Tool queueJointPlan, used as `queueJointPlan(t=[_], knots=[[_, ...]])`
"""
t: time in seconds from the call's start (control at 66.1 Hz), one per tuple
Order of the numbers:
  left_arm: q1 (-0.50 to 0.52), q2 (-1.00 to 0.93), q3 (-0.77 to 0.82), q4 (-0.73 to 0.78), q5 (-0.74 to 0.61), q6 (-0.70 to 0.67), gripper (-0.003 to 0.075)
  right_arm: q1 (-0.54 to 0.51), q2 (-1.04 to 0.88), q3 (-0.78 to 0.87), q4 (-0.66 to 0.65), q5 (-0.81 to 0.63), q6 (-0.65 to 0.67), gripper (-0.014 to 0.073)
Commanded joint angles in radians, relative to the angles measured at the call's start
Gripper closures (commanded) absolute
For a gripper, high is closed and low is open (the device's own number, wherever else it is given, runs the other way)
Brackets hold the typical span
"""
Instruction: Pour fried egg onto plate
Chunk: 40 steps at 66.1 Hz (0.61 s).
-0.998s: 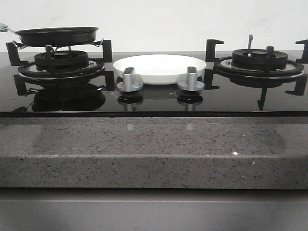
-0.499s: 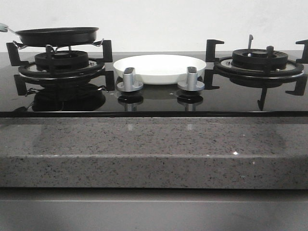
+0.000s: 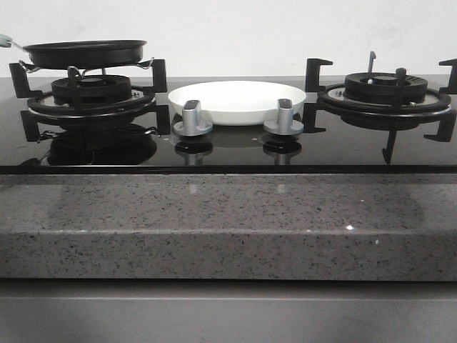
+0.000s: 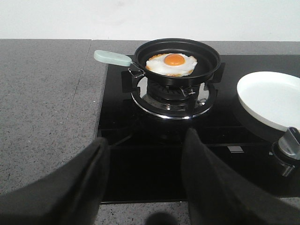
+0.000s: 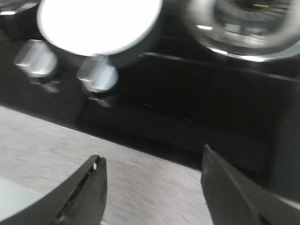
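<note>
The fried egg (image 4: 171,64), white with an orange yolk, lies in a black pan (image 4: 178,58) on the left burner. The pan (image 3: 84,53) has a pale green handle (image 4: 112,57). The white plate (image 3: 236,101) rests on the black cooktop between the two burners, behind the knobs; it also shows in the wrist views (image 4: 272,99) (image 5: 96,22). My left gripper (image 4: 146,145) is open, empty, above the cooktop's front edge, well short of the pan. My right gripper (image 5: 152,161) is open and empty over the granite counter in front of the knobs. Neither arm shows in the front view.
Two silver knobs (image 3: 192,118) (image 3: 284,118) stand in front of the plate. A second burner (image 3: 385,93) with black grates is on the right. A speckled granite counter (image 3: 228,221) runs along the front and to the left of the cooktop (image 4: 42,103).
</note>
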Motion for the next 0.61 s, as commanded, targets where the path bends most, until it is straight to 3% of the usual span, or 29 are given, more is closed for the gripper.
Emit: queueJointPlan(t=[0.0,0.59], knots=[[0.005,0.012,-0.026,-0.011,-0.081,-0.009,0.0392,0.032,0.066,-0.085,0.076,-0.053,-0.042,0.0127],[0.005,0.012,-0.026,-0.011,-0.081,-0.009,0.0409,0.070,0.552,-0.526,0.072,0.017,-0.042,0.0127]])
